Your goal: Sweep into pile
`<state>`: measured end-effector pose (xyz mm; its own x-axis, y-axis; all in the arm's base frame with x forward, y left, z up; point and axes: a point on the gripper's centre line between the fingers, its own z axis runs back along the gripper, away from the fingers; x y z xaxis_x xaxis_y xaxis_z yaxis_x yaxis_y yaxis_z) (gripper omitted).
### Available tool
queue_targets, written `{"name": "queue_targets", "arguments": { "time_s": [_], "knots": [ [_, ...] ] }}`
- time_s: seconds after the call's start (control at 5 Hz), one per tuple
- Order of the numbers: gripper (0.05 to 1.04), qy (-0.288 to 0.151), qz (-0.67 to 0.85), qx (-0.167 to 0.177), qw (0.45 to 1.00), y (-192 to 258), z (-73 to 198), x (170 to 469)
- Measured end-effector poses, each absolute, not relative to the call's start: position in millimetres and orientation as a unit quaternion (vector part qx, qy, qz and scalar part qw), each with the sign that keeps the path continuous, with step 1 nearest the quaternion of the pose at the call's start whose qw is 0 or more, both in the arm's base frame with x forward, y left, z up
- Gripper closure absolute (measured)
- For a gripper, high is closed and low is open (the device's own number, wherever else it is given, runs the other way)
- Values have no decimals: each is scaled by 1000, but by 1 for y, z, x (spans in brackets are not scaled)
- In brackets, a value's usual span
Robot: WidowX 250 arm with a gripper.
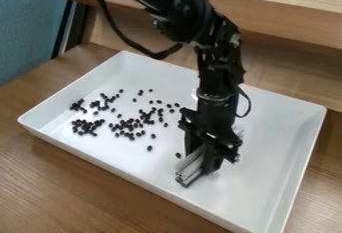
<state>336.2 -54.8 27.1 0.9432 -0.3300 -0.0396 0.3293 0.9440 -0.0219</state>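
The black gripper hangs down into the white tray, right of the middle and toward its front side. It is shut on a grey slotted metal bar, whose lower end is at the tray floor. Many small black beans lie scattered over the left half of the tray, in loose clusters. A few single beans lie apart, one of them just left of the bar. The gripper hides part of the bar.
Raised walls run round the tray on a brown wooden table. Behind it stands a wooden ledge. A blue-grey chair or panel is at the upper left. A black cable loops beside the arm.
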Motion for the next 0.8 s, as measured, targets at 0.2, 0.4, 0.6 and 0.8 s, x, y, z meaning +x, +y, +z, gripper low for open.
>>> {"name": "queue_targets", "arguments": {
  "time_s": [0.2,0.4,0.6,0.8],
  "knots": [
    [679,18,-178,0,984,-52,28,335],
    [679,22,-178,5,984,-42,27,335],
    [679,24,-167,6,986,-23,25,332],
    [679,18,-154,6,988,0,26,332]
  ]
}}
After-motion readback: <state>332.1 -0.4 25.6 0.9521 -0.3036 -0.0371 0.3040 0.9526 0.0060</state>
